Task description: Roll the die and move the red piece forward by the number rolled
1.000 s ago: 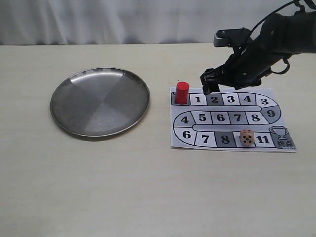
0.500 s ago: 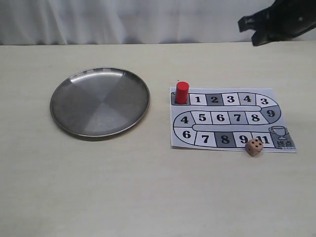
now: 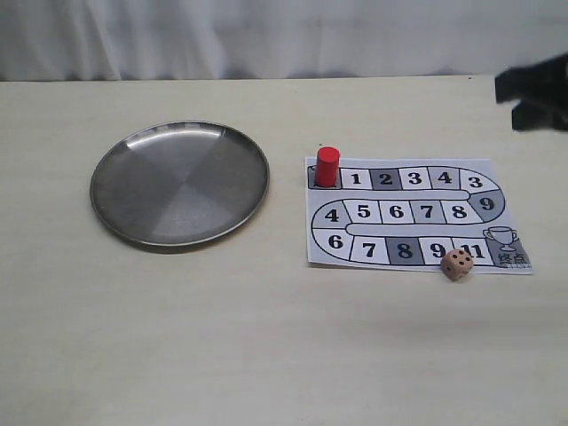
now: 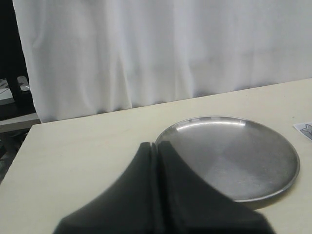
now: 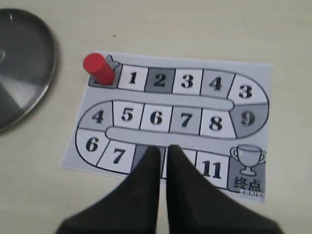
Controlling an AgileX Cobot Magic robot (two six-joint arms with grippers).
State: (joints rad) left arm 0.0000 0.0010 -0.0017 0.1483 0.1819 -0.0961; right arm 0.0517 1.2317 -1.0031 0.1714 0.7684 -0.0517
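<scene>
The die (image 3: 458, 264), a pale tan cube with dark pips, rests on the front edge of the paper game board (image 3: 404, 232), just below squares 9 and 11. The red piece (image 3: 327, 166) (image 5: 99, 68) stands upright on the grey start square left of square 1. My right gripper (image 5: 163, 147) is high up to the right of the board, fingers drawn together to a thin slit with nothing between them; they hide the die in that view. In the exterior view the right arm (image 3: 535, 93) is a dark blur at the right edge. My left gripper (image 4: 157, 144) is shut and empty beside the plate.
A round steel plate (image 3: 179, 184) (image 4: 234, 156) (image 5: 19, 83) lies on the table left of the board, with nothing in it. A white curtain hangs behind the table's far edge. Bare tabletop (image 3: 266, 355) lies in front of the plate and board.
The die rolled from square 9 to the board's front edge by 11 and has lain still since. The right arm pulled away from above the board to the right edge.
</scene>
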